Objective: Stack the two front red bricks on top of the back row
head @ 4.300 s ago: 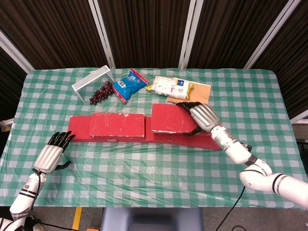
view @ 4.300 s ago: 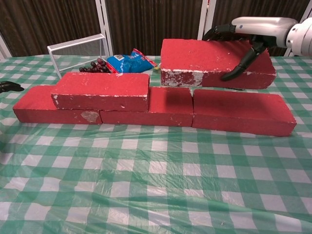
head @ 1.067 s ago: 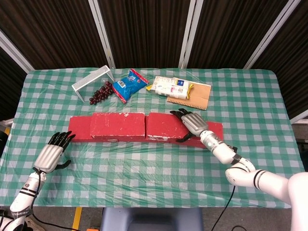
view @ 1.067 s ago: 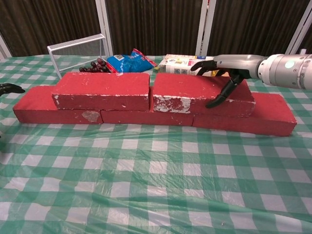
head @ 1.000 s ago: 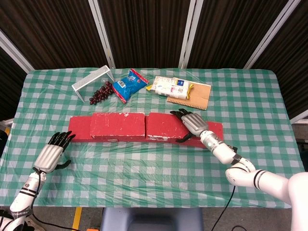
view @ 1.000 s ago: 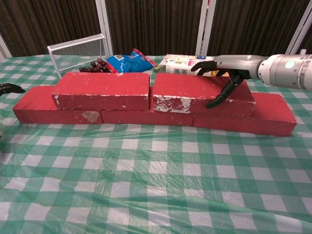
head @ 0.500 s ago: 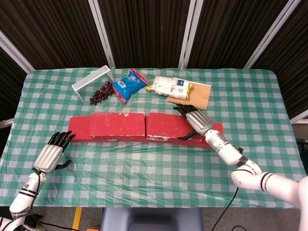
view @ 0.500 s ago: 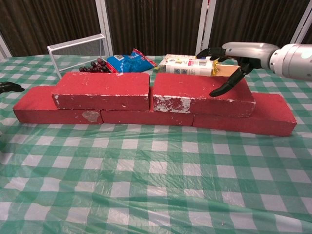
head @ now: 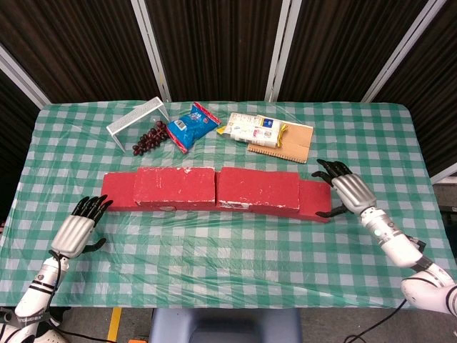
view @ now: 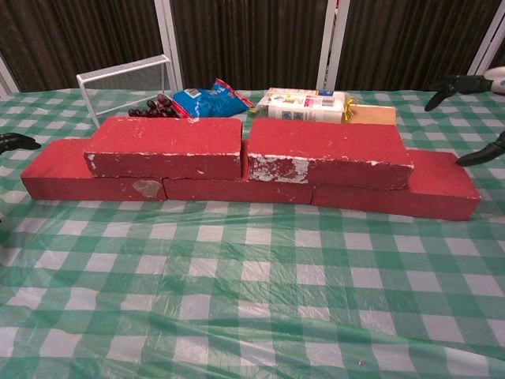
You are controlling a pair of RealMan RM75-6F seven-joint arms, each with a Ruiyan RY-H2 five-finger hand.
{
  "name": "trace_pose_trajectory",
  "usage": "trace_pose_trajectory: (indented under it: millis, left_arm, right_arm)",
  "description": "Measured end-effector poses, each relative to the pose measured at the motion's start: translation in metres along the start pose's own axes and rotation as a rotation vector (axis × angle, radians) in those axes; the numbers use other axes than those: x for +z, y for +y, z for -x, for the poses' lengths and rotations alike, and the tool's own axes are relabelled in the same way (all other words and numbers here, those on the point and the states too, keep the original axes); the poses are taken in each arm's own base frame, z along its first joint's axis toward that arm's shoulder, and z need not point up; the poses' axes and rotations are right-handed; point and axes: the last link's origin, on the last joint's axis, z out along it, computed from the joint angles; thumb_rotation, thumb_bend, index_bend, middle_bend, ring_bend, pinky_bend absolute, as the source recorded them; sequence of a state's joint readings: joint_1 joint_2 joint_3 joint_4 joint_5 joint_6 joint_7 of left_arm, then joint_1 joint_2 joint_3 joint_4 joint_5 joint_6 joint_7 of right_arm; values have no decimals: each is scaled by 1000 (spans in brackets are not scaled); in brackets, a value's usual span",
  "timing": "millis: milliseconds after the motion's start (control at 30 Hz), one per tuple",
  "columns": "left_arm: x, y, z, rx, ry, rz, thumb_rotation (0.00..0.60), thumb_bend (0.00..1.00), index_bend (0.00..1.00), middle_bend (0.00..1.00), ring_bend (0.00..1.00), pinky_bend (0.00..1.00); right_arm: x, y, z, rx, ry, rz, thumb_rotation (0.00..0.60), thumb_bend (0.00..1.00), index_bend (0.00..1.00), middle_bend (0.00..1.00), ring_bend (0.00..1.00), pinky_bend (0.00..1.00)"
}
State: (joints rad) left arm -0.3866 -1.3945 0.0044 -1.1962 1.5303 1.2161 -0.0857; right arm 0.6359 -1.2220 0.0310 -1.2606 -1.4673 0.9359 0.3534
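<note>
Two red bricks lie side by side on top of the back row [head: 314, 202]: the left top brick [head: 175, 186] and the right top brick [head: 258, 189]. The chest view shows them too, the left top brick [view: 165, 146] and the right top brick [view: 327, 151] resting level on the back row [view: 394, 194]. My right hand [head: 343, 193] hovers just past the row's right end, fingers [view: 454, 83] spread, holding nothing. My left hand [head: 76, 229] is open near the table's front left, apart from the bricks.
Behind the bricks lie a white wire rack [head: 138, 116], dark grapes [head: 149, 136], a blue snack bag [head: 193, 126], a white packet [head: 250, 128] and a brown card [head: 289, 141]. The green checked cloth [head: 228, 257] stretches in front of the bricks.
My right hand lowered the right top brick onto the back row, let go of it and drew away to the right. My left hand has stayed put.
</note>
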Motion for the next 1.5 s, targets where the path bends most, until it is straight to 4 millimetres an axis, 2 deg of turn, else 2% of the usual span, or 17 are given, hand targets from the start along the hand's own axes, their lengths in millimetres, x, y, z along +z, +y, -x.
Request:
trace_pose_trajectory:
  millis: [200, 533, 1100, 1500]
  left_arm:
    - [1, 2, 2, 5, -7, 4, 600, 277, 0, 0, 0, 0]
    - [1, 0, 2, 3, -11, -2, 600, 276, 0, 0, 0, 0]
    - [2, -2, 2, -2, -16, -5, 600, 277, 0, 0, 0, 0]
    - [1, -2, 0, -5, -8, -3, 600, 277, 0, 0, 0, 0]
  right_arm:
    - [-1, 9, 12, 14, -41, 14, 516, 69, 360, 73, 0, 81]
    - [13, -7, 29, 7, -104, -26, 518, 69, 378, 63, 0, 77]
    - [32, -30, 35, 36, -116, -66, 517, 69, 355, 62, 0, 77]
    - [26, -27, 33, 41, -103, -66, 518, 69, 311, 57, 0, 77]
